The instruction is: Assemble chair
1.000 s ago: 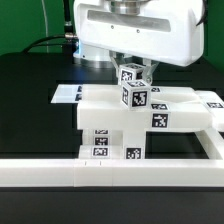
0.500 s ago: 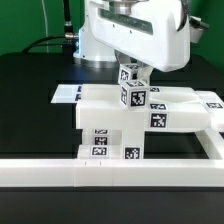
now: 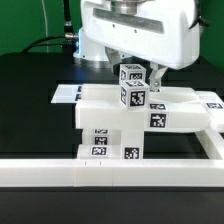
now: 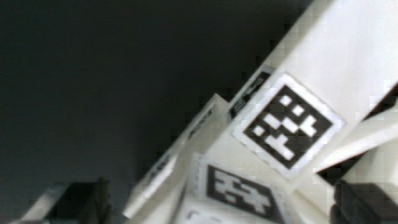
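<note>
The partly built chair (image 3: 110, 122) stands mid-table, a stack of chunky white pieces with black-and-white tags. A short tagged post (image 3: 133, 85) stands upright on top of it. My gripper (image 3: 136, 68) hangs straight above, open, with one finger on each side of the post's top and small gaps showing. In the wrist view the tagged post (image 4: 267, 130) fills the space between my dark fingers (image 4: 71, 203), and the gripper (image 4: 217, 205) holds nothing.
A long low white border rail (image 3: 100, 172) runs along the front and turns back at the exterior view's right (image 3: 212, 140). The marker board (image 3: 68, 93) lies flat behind the chair on the exterior view's left. The tabletop is black.
The jaws were shut on the post's top and now stand apart, so the post is let go. The post has turned where it stands, and the chair has stayed in place.
</note>
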Tool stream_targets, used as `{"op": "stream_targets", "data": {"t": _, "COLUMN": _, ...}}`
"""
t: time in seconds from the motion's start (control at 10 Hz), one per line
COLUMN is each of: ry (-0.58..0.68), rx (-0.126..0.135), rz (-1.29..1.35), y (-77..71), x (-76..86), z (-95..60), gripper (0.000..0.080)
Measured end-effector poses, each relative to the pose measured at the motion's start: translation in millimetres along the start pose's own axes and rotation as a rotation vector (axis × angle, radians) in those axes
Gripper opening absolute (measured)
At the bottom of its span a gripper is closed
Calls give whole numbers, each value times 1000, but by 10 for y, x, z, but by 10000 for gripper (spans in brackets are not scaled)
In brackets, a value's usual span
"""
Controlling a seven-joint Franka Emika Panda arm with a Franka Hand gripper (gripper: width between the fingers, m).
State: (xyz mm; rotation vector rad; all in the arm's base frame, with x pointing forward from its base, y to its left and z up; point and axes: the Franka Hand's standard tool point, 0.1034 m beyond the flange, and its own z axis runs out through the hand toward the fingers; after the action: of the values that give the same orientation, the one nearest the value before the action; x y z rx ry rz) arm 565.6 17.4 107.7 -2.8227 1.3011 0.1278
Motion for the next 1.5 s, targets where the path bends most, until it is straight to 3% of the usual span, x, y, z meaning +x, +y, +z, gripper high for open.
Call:
{"op": "stream_targets", "data": {"t": 0.4, "ry": 0, "rx": -1, "rz": -252, "y": 6, "x": 6, "z": 1, "gripper": 649}}
{"op": "stream_targets", "data": {"t": 0.6, "ry": 23, "rx": -37, "rz": -511, "y": 20, "x": 7, "z": 8, "gripper": 649}}
{"op": "stream_targets", "data": {"t": 1.4, "ry": 34, "rx": -78, "rz": -1037, "y": 36, "x": 51, "z": 4, "gripper": 649}}
{"op": "stream_targets", "data": {"t": 1.5, "ry": 34, "rx": -78, "rz": -1034, "y": 36, "x": 51, "z": 5, "gripper": 561}}
